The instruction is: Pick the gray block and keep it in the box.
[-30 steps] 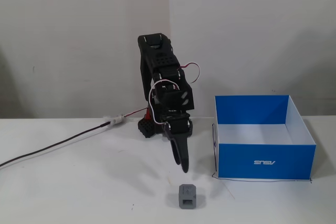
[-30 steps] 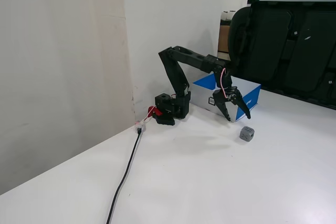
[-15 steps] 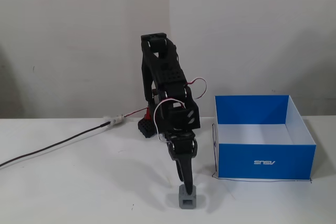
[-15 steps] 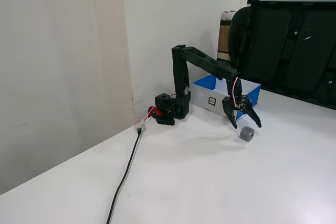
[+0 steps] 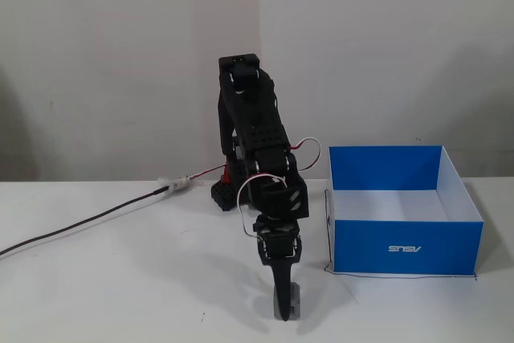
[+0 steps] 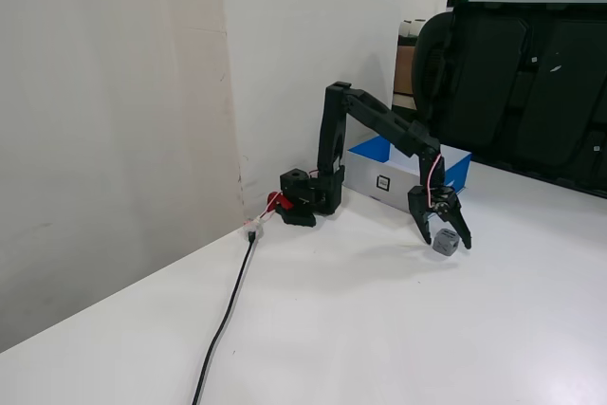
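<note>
Gray block (image 6: 446,242) sat between the spread-open fingers of the gripper (image 6: 444,240), ungrasped; the box (image 5: 408,248) lay at three o'clock.

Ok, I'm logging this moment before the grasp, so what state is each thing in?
gripper: open, fingers straddling the gray block, down at the table.
gray block: resting on the table, between the fingers, not lifted.
box: lidless, upright, nothing visible inside.
cable: lying slack across the table toward the arm's base.
</note>
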You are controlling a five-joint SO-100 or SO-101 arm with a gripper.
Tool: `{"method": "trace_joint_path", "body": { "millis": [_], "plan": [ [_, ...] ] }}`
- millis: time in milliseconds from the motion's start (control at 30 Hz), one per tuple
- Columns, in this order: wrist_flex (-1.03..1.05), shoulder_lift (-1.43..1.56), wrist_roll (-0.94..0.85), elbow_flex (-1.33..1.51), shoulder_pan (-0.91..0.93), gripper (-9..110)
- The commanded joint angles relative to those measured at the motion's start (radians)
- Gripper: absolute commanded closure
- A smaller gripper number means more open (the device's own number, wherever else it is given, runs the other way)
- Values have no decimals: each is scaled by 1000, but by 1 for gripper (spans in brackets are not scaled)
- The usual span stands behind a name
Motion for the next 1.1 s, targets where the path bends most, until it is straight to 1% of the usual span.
{"method": "trace_joint_path", "body": {
  "millis": [0, 67, 100, 133, 167, 200, 300, 400, 700, 833, 933, 1067],
  "plan": [
    [9, -5, 6, -87, -18, 70],
    [18, -20, 8, -109, -25, 71],
    [20, -28, 8, -117, -26, 76],
    [29, -40, 8, -129, -26, 86],
    [55, -72, 8, -160, -26, 99],
    [86, -115, 8, -201, -28, 101],
    [104, -143, 8, -227, -25, 101],
    [120, -101, 6, -221, -23, 101],
    [325, 396, 6, -250, -28, 101],
    [400, 565, -5, -259, -97, 101],
    [416, 655, -8, -242, -176, 101],
    [408, 790, -9, -219, -339, 101]
  ]
}}
